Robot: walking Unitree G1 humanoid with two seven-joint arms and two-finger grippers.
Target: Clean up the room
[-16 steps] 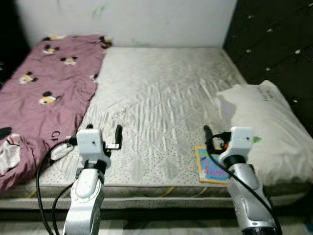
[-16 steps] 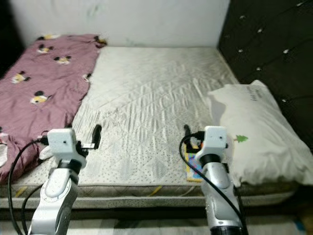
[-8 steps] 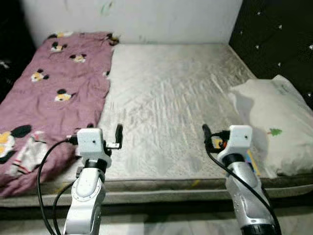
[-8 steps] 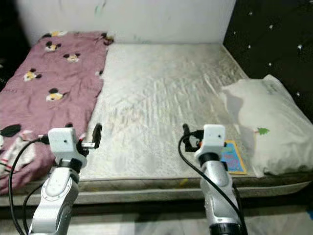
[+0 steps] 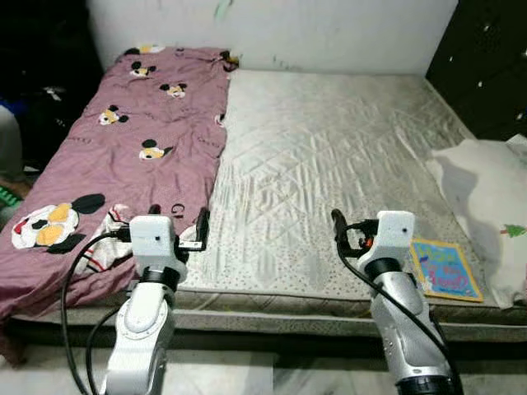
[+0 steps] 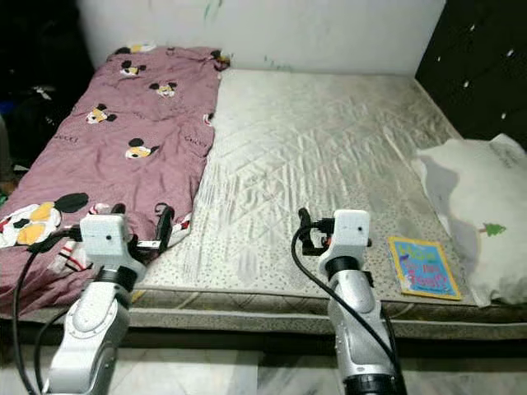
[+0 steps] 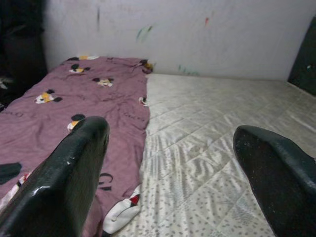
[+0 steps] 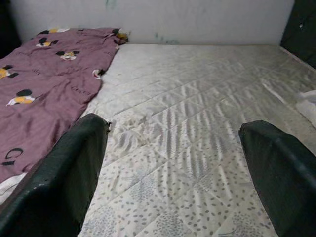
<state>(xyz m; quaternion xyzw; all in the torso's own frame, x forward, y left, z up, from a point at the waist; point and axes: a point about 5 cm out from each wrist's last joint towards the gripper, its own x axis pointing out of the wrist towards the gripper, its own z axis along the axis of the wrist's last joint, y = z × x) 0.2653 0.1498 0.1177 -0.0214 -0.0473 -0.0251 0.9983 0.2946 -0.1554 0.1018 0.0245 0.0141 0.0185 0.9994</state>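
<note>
Left gripper spread wide, holding nothing, over the bed's near edge. Pink cartoon-print blanket draped along one side of the quilted mattress. White wall at the far edge.

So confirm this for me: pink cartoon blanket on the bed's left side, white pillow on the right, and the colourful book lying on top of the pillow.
Not quite. The book lies flat on the mattress beside the pillow, not on it, as the right eye view shows. The pink cartoon blanket on the left and the pillow on the right are correct.
</note>
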